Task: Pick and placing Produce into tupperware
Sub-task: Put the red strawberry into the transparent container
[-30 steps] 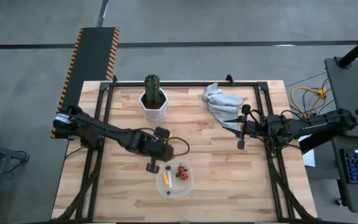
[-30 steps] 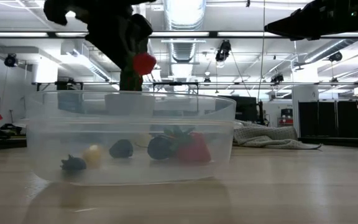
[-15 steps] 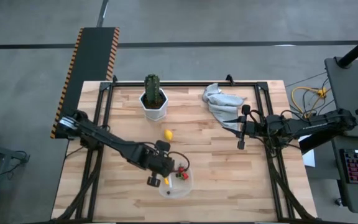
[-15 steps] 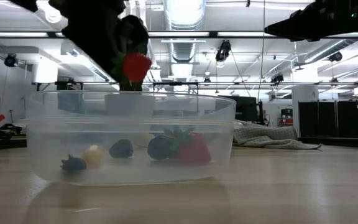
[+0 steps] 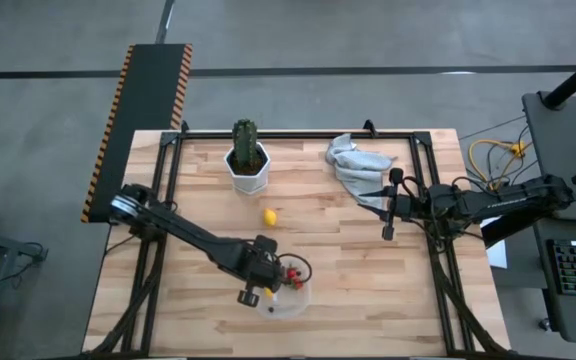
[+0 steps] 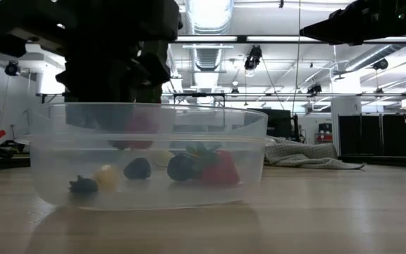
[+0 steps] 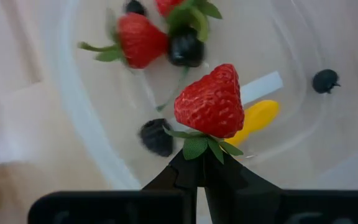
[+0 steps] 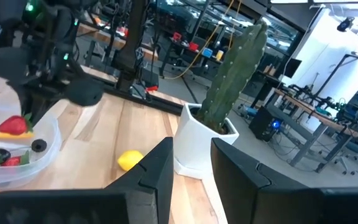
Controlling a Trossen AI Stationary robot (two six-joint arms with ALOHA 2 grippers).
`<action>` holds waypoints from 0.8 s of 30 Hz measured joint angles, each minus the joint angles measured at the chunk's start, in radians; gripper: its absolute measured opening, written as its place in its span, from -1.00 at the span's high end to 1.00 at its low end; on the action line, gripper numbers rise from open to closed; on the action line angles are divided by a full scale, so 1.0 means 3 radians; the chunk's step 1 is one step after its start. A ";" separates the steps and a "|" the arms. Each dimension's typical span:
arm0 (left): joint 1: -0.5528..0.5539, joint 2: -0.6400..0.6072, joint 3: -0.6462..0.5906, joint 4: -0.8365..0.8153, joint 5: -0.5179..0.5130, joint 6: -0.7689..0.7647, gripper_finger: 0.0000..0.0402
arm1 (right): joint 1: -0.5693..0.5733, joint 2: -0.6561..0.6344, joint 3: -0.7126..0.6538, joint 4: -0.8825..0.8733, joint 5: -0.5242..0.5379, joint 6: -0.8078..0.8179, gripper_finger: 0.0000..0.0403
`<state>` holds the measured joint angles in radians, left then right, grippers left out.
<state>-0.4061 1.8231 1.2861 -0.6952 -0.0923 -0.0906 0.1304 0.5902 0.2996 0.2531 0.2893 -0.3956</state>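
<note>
One strawberry is pinched by its green leaves in the left claw, whose fingers are pressed together on them. A second ago the claw hung above the tub; it has since dropped inside the rim, so release looks close. Under it in the tub lie more strawberries, dark berries and a yellow sliver. A lemon is still out beyond the tub, toward the cactus. Further off, the right claw waits, parted and empty.

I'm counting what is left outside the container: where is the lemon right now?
In the high view the lemon lies loose on the table, below and just right of the white cactus pot, above the tupperware, where the left gripper holds a strawberry.
</note>
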 joint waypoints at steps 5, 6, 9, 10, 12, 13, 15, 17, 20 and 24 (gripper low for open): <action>0.0000 0.0073 -0.0001 0.0018 0.0046 0.0001 1.00 | 0.0000 0.0000 0.0001 -0.0007 0.0000 -0.0018 0.50; 0.0000 0.0073 -0.0001 0.0021 0.0046 -0.0017 1.00 | 0.0000 0.0000 0.0001 -0.0008 0.0000 -0.0018 0.50; 0.0003 0.0066 -0.0001 0.0022 0.0101 -0.0020 1.00 | 0.0001 0.0002 0.0001 -0.0006 0.0000 -0.0021 0.50; 0.0003 0.0057 -0.0001 0.0020 0.0103 -0.0022 1.00 | 0.0000 0.0002 0.0001 -0.0006 0.0000 -0.0024 0.50; 0.0003 0.0045 -0.0001 0.0025 0.0111 -0.0022 1.00 | 0.0001 0.0002 0.0001 -0.0008 0.0001 -0.0026 0.50; 0.0003 0.0044 -0.0001 0.0024 0.0114 -0.0022 1.00 | 0.0000 0.0002 0.0001 -0.0006 0.0000 -0.0031 0.50; 0.0003 0.0044 -0.0003 0.0022 0.0116 -0.0022 1.00 | 0.0000 0.0002 0.0001 -0.0005 0.0000 -0.0031 0.50; 0.0003 0.0044 -0.0003 0.0023 0.0116 -0.0022 1.00 | 0.0000 0.0002 0.0001 -0.0005 0.0000 -0.0031 0.50; 0.0004 0.0044 -0.0003 0.0022 0.0116 -0.0022 1.00 | 0.0001 0.0002 0.0003 -0.0005 0.0000 -0.0029 0.50; 0.0004 0.0044 -0.0003 0.0022 0.0117 -0.0024 1.00 | 0.0001 0.0002 0.0004 -0.0005 0.0000 -0.0026 0.50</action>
<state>-0.4047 1.8362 1.2854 -0.6888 -0.0570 -0.0978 0.1306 0.5907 0.3008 0.2516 0.2893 -0.4034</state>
